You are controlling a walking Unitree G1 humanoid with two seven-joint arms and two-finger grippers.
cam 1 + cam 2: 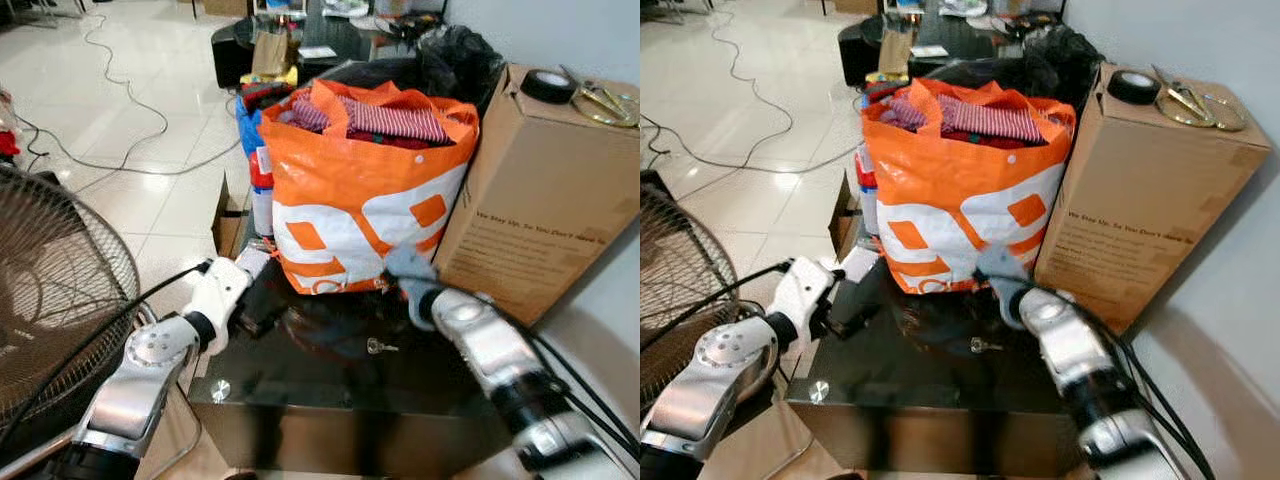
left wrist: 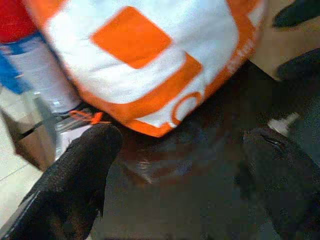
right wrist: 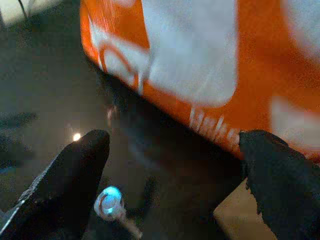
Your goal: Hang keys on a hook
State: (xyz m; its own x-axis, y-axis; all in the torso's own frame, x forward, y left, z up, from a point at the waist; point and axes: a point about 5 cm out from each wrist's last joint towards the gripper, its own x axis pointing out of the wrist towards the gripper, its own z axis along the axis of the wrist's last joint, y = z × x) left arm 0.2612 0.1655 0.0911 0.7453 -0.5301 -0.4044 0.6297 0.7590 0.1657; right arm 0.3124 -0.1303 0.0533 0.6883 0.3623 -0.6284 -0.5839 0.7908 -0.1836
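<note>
A small silver key point(image 1: 378, 347) lies on the glossy black table top point(image 1: 330, 395), just in front of the orange and white bag point(image 1: 360, 200). My left gripper point(image 2: 182, 137) is open, low over the table's left part, its black fingers point(image 1: 255, 305) pointing at the bag's base; the key point(image 2: 282, 123) lies beyond one fingertip. My right gripper point(image 3: 175, 141) is also open and blurred, close to the bag's lower right corner point(image 1: 408, 268). The key point(image 3: 112, 207) lies on the table under its fingers, nearer one finger, and nothing is held.
The bag is stuffed with clothes. A tall cardboard box point(image 1: 545, 200) stands right of it, with a tape roll point(image 1: 547, 86) and scissors point(image 1: 603, 100) on top. A fan point(image 1: 55, 290) stands at the left. A cable point(image 1: 120, 150) runs over the tiled floor.
</note>
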